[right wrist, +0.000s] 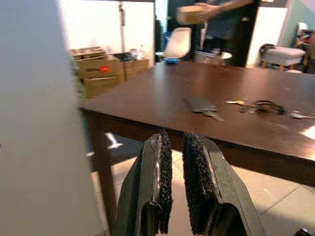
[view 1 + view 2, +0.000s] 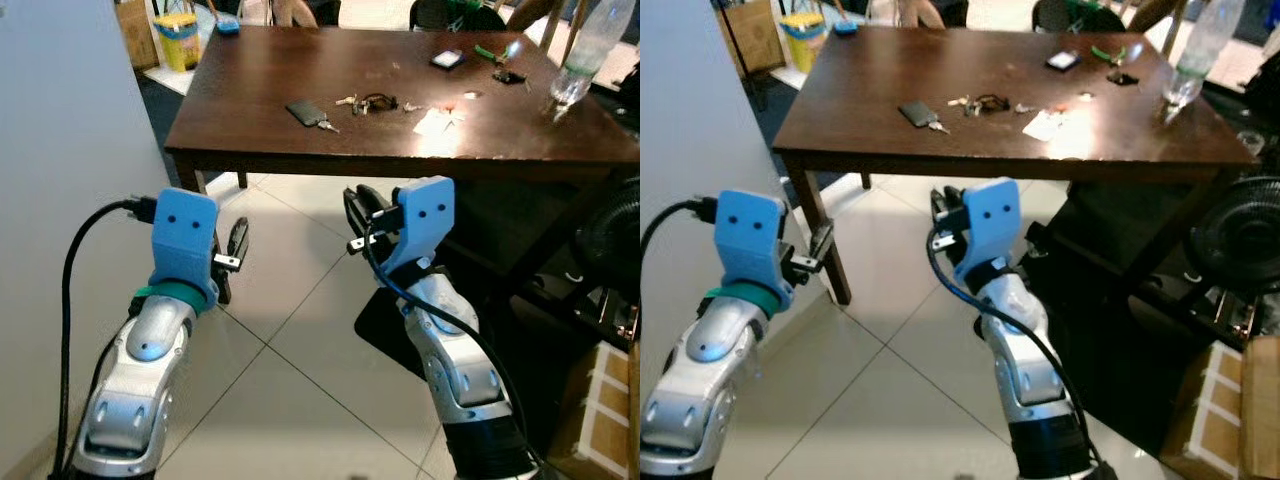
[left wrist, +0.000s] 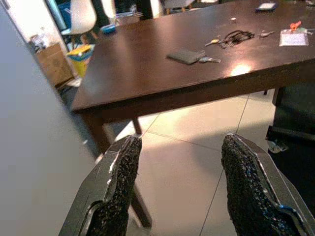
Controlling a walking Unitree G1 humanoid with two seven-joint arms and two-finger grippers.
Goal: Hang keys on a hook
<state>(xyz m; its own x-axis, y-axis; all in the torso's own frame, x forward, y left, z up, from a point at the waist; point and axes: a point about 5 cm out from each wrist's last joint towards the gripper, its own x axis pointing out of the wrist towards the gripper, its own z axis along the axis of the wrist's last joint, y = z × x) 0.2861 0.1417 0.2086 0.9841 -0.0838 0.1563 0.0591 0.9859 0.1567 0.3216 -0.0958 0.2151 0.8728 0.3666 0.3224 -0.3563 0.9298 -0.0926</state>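
A bunch of keys point(image 2: 375, 102) with a dark ring lies near the middle of the brown table point(image 2: 260, 140). Next to it is a flat dark fob point(image 2: 303, 111) with one key point(image 2: 326, 124) attached. Both arms are raised in front of the table, above the tiled floor. My left gripper point(image 3: 179, 142) is open with nothing between its fingers and points toward the table's near left corner. My right gripper point(image 1: 177, 135) is shut on nothing, its pads point(image 1: 163, 162) nearly touching, and sits higher than the table's front edge point(image 2: 400, 165).
A grey wall point(image 2: 60, 200) stands close on the left. On the table are a white card point(image 2: 437, 122), a phone point(image 2: 447, 58) and a clear bottle point(image 2: 585, 55). A black fan point(image 2: 610, 240) and boxes crowd the right. A person point(image 1: 221, 10) stands beyond the table.
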